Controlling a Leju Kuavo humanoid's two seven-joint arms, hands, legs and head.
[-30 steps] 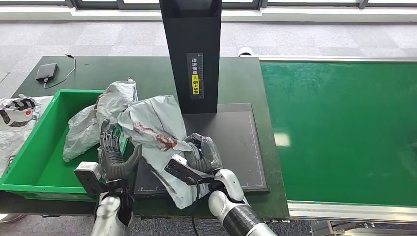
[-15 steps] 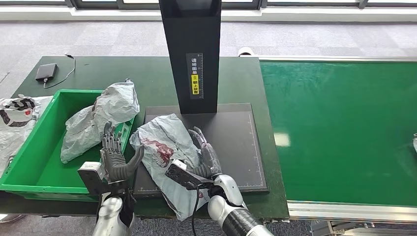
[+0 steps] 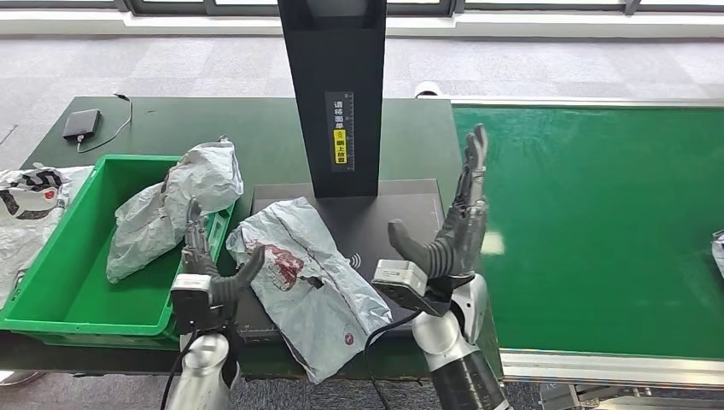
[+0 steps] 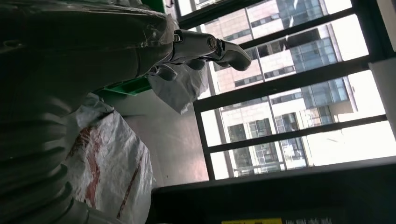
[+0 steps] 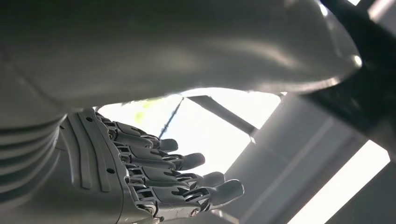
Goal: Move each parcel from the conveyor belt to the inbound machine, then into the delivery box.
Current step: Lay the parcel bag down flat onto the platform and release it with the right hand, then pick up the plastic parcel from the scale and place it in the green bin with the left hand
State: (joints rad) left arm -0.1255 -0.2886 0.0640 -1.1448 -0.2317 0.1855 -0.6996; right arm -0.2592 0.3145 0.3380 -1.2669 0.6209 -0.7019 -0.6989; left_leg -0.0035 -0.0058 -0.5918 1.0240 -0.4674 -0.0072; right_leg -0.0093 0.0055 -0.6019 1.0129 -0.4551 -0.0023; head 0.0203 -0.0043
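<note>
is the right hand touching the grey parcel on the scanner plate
Apart. In the head view the right hand is raised, open, with bare black plate between it and the grey parcel.

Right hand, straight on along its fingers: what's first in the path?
Likely nothing near: the right hand is raised, open, fingers pointing up and away over the conveyor belt. Depth unclear from this view.

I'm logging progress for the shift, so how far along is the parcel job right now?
Done: one grey parcel lies in the green delivery box. In hand: a second parcel lies on the inbound machine's black plate, held by neither hand; the left hand is beside it, the right hand is raised and open. Left: boxing that parcel, then the item at the belt's right edge.
</note>
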